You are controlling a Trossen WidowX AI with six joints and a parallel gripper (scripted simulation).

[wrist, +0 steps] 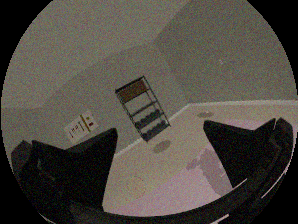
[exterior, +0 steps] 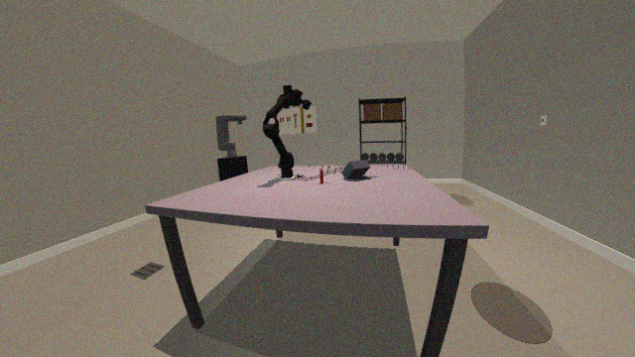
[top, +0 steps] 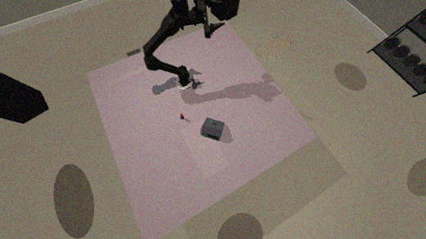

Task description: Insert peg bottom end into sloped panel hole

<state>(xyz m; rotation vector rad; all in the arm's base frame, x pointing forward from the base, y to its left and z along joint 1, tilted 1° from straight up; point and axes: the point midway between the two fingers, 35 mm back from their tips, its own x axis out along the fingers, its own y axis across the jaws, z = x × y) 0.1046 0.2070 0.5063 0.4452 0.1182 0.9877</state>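
Note:
A small red peg point(top: 182, 116) point(exterior: 321, 177) stands upright on the pink table point(top: 149, 165) point(exterior: 298, 205). A grey block with a sloped panel point(top: 218, 129) point(exterior: 356, 170) sits close to the peg, to its right in the top and exterior views. A small dark spot, perhaps the hole, shows on its face in the top view; the hole's shape is too small to tell. My gripper point(top: 222, 12) point(wrist: 162, 129) is wide open and empty, high above the table and far from both peg and block. Neither peg nor block shows in the wrist view.
The arm's base point(top: 184, 78) point(exterior: 286, 166) stands on the table behind the peg. The arm's shadow falls across the table beside the base. A black shelf rack point(exterior: 382, 131) point(wrist: 143, 109) stands far off by the wall, beyond the table.

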